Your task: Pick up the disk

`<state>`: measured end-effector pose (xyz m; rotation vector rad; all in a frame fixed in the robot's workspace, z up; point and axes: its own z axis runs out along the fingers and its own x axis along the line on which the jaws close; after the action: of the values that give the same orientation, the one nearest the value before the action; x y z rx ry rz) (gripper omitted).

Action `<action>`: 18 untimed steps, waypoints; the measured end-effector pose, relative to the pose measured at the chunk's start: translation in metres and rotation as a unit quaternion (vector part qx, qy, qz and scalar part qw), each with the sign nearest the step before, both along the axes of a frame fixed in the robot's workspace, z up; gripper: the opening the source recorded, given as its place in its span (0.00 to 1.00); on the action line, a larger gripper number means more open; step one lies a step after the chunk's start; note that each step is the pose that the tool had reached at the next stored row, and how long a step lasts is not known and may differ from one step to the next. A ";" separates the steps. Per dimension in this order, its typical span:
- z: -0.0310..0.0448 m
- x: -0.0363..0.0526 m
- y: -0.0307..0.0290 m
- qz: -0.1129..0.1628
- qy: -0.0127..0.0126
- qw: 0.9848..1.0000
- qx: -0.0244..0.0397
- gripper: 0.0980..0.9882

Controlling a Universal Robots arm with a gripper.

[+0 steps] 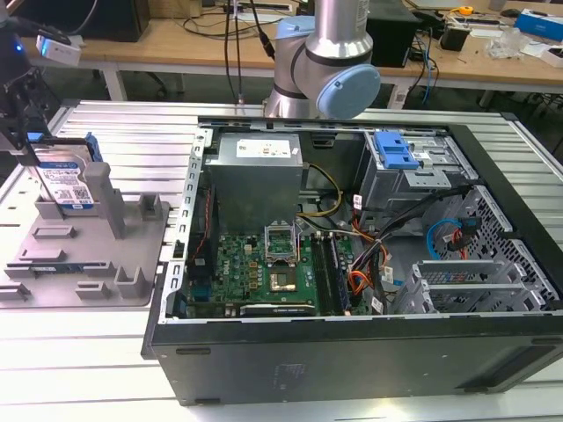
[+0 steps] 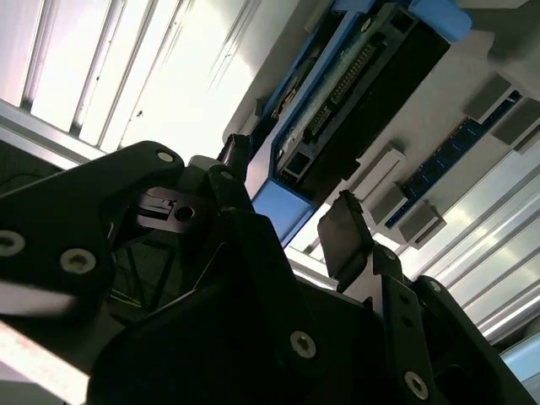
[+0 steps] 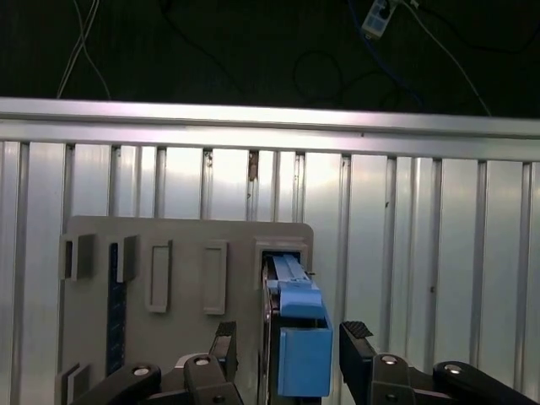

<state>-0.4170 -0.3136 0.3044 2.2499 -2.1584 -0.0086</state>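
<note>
The disk stands on edge in the grey fixture at the exterior view's left, its white and blue label facing the camera. My gripper hangs directly over it. In the first wrist view the gripper is open, one black finger on each side of the disk's blue side rail, with small gaps on both sides. The second wrist view shows the gripper straddling the same end of the disk, whose connector edge faces the camera.
An open computer case lies on the slatted metal table, right of the fixture, with a blue drive bracket inside it. The arm's base rises behind the case. Upright posts stand close to the disk.
</note>
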 end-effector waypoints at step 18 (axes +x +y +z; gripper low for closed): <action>-0.0070 0.0000 0.0000 0.000 0.000 1.000 0.000 0.47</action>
<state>-0.4170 -0.3136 0.2974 2.2493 -2.1590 -0.0087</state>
